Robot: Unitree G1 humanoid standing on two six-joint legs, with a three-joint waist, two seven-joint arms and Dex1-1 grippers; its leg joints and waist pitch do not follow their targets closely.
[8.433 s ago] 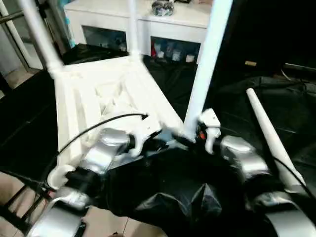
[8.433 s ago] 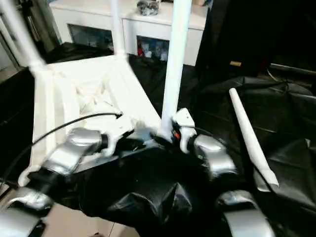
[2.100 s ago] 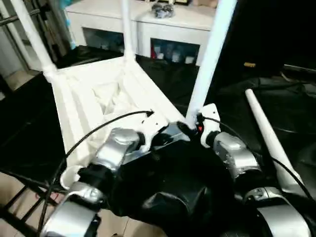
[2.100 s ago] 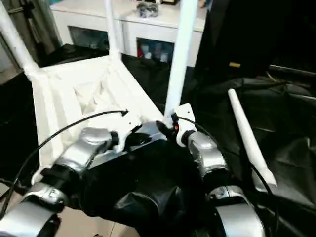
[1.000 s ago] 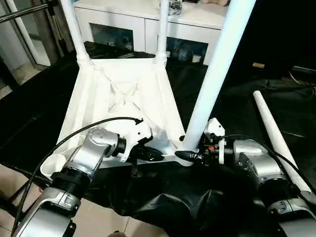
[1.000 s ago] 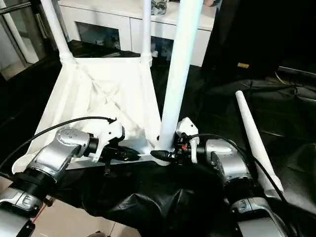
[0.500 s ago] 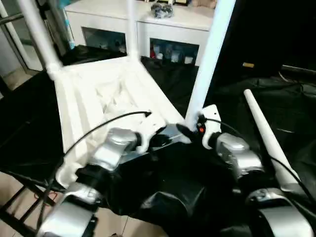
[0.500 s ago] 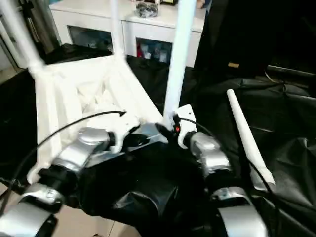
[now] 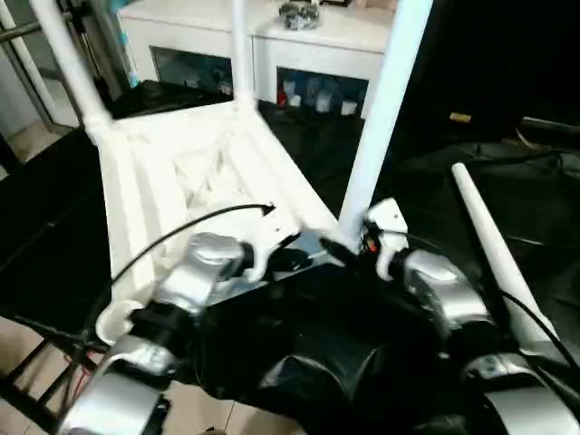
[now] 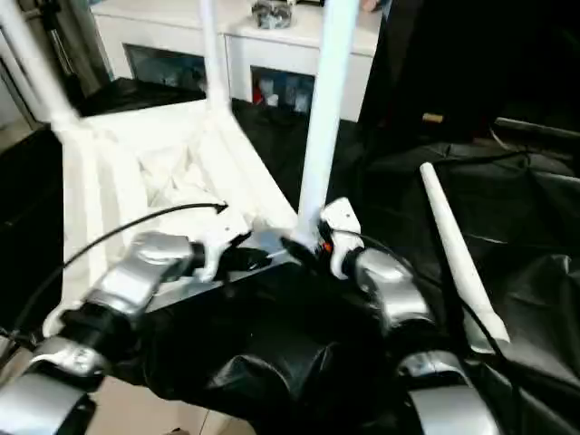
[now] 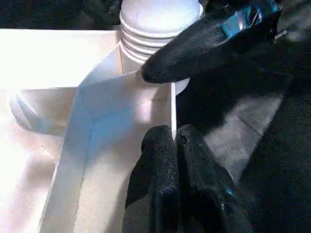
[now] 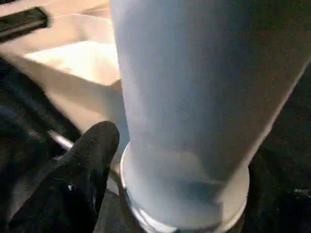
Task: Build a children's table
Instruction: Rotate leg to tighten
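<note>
My left fingers (image 11: 172,150) are pressed together on the thin near rim of the table top (image 9: 172,181), pinching that edge just beside the corner socket. My right fingers (image 9: 337,249) sit at the base of the near leg (image 9: 381,109), low in the middle of the head frames. From my right wrist one black fingertip (image 12: 90,145) lies against the foot of that leg where it enters the socket; its partner is hidden behind the tube, so I cannot tell whether they are clamped on the leg or standing apart around it.

The table top lies upside down, its ribbed underside facing up, filling the left and centre of the frame on the black-draped counter (image 9: 544,190). The near leg stands upright in the corner socket closest to me and runs out of the top of the frame. Two more legs stand in the far corners: the far left leg (image 9: 63,63) at the upper left and the far middle leg (image 9: 240,54) at the upper centre. The empty socket (image 9: 111,317) shows as a round ring at the lower left corner of the top. A loose leg (image 9: 494,245) lies flat on the black cloth on the right of the frame, well apart from the top.

Behind, along the upper edge, stands a white cabinet (image 9: 317,45) with glass doors.
</note>
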